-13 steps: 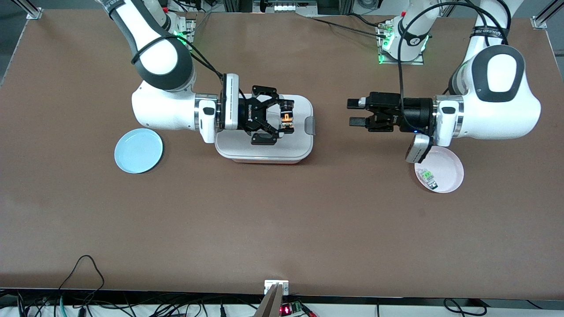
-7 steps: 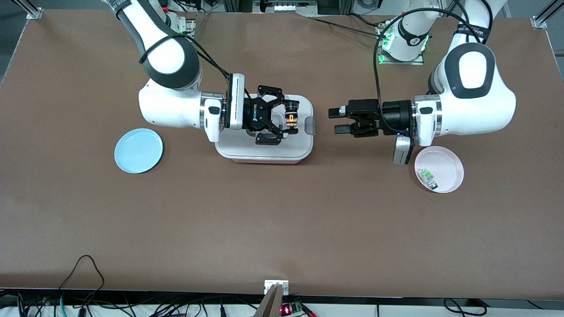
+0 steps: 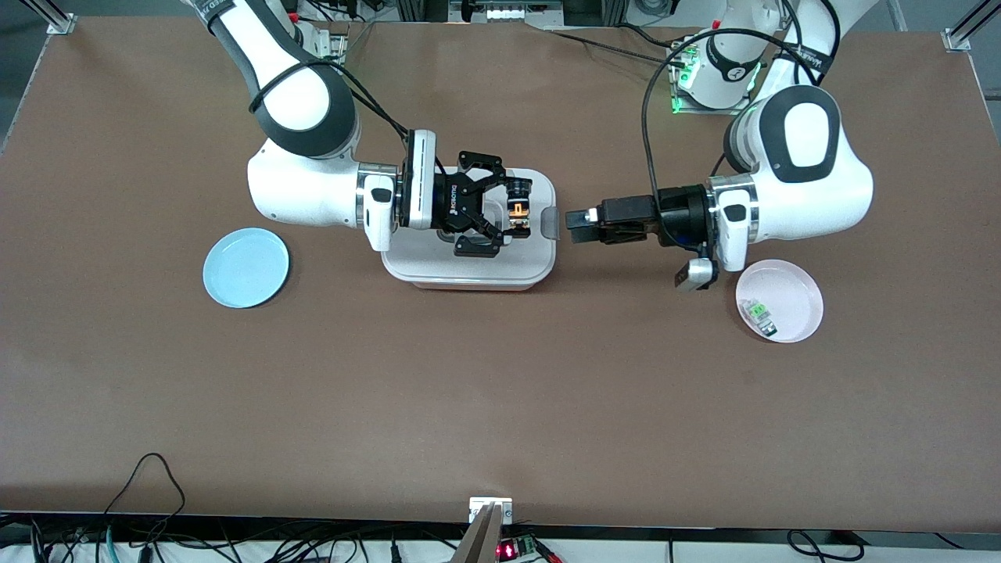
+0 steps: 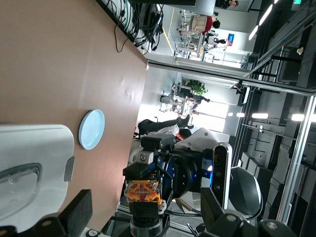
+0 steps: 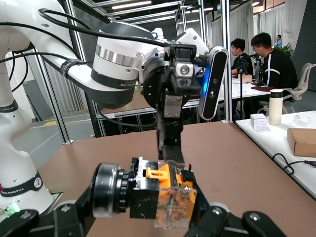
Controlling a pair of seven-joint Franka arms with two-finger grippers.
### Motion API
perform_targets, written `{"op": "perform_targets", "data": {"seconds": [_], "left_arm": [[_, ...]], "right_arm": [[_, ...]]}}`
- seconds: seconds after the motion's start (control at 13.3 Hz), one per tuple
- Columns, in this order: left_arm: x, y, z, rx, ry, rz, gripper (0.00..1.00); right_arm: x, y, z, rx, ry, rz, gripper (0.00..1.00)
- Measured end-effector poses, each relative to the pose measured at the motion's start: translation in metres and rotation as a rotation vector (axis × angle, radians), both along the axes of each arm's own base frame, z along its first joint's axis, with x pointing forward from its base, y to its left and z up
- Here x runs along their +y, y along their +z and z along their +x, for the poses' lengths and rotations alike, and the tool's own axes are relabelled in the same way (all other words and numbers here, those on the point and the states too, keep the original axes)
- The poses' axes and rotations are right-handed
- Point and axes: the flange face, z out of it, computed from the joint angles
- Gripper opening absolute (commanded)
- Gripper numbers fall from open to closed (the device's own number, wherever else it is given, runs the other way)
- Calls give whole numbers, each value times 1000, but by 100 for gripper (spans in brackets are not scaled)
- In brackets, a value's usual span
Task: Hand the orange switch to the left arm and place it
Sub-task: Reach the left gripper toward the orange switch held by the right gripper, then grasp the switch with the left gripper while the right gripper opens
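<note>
My right gripper point(image 3: 512, 208) is shut on the orange switch point(image 3: 514, 209) and holds it sideways over the white box point(image 3: 422, 270), near the box's grey latch point(image 3: 552, 224). In the right wrist view the switch point(image 5: 165, 195) sits between my fingers point(image 5: 217, 219), orange end outward. My left gripper point(image 3: 575, 221) is open and level with the switch, just off the latch end of the box, a short gap away. In the left wrist view its fingers point(image 4: 81, 212) stand wide apart, with the switch point(image 4: 144, 190) farther off between them.
A light blue plate point(image 3: 245, 267) lies on the table beside the box at the right arm's end. A pink plate point(image 3: 798, 293) holding a small green-and-clear component point(image 3: 760, 314) lies under the left arm's wrist. The brown table point(image 3: 500, 391) is bare nearer the front camera.
My left gripper has moved toward the box and the held switch, and its wrist has turned. My right gripper shifted slightly toward the latch end, then stayed still.
</note>
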Motion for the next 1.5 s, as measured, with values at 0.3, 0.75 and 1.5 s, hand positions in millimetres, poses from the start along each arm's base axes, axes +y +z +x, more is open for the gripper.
{"op": "perform_targets", "data": {"seconds": [0.3, 0.75, 1.5], "left_arm": [[-21, -4, -8, 19, -7, 10, 96], [-58, -7, -25, 8, -21, 42, 50], [-55, -9, -23, 17, -13, 38, 8]], "right_arm": [[0, 0, 0, -2, 0, 0, 30], [0, -1, 0, -19, 5, 0, 30], [0, -4, 0, -31, 0, -6, 62]]}}
